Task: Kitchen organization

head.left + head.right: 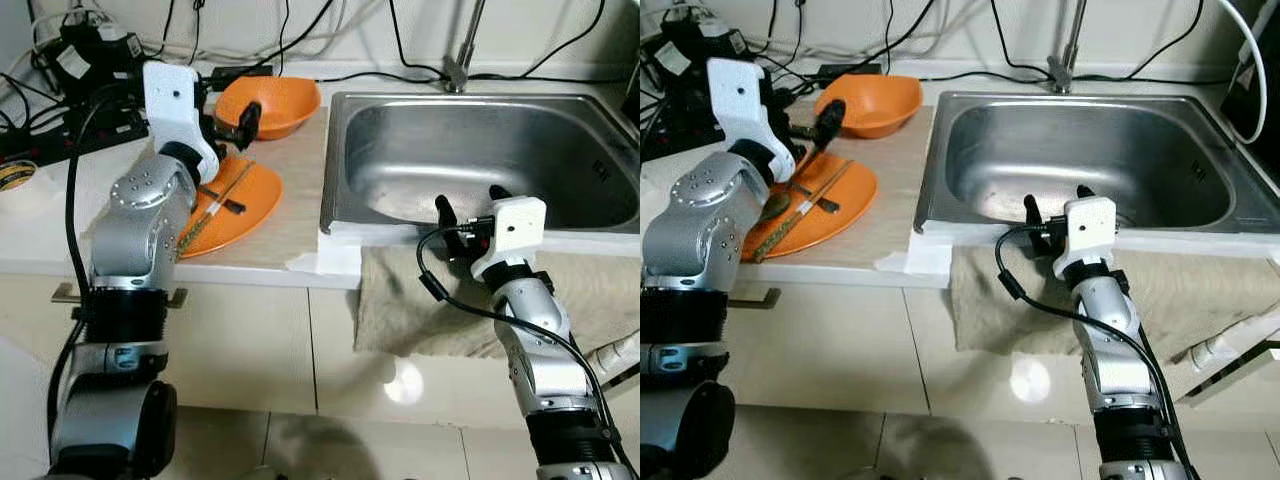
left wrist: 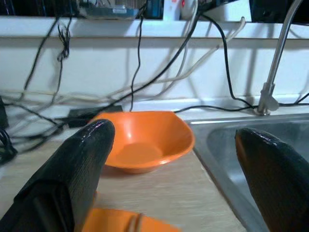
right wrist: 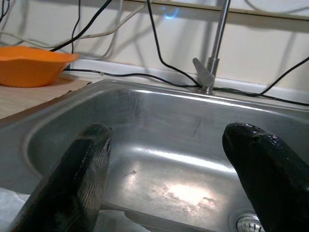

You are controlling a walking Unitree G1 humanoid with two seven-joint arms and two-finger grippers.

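1. L arm point(image 1: 140, 240): silver, jointed, nearest the cam, raised over counter.
2. R arm point(image 1: 1110, 330): silver w/ white wrist block, black cable looped alongside.
3. Cloth point(image 1: 1200, 290): beige, coarse weave, draped over counter front below sink.
4. Right gripper point(image 1: 1055, 207): was at sink's front rim, fingers spread wide, holding nothing.
5. Plate point(image 1: 845, 200): orange, flat, glossy plastic by the look; sat on pale wood-grain counter point(image 1: 890, 225), left of sink. Carried chopsticks point(image 1: 805, 212) and what looked like a spoon.
6. Left gripper point(image 2: 174, 159): hovered above plate, aimed at bowl; black fingers parted, nothing held.
7. Sink point(image 1: 1090, 150): stainless, rounded corners, dull scuffed sheen, basin bare; drain seen in R wrist view.
8. Bowl point(image 1: 272, 104): orange, shallow, wavy rim, empty; stood behind plate, near wall.
9. Tap point(image 1: 462, 45) and black cables along back wall.

Status (est.): early. Bowl, plate, utensils all on counter, none gripped or in sink. Sorting/moving the lot remained.
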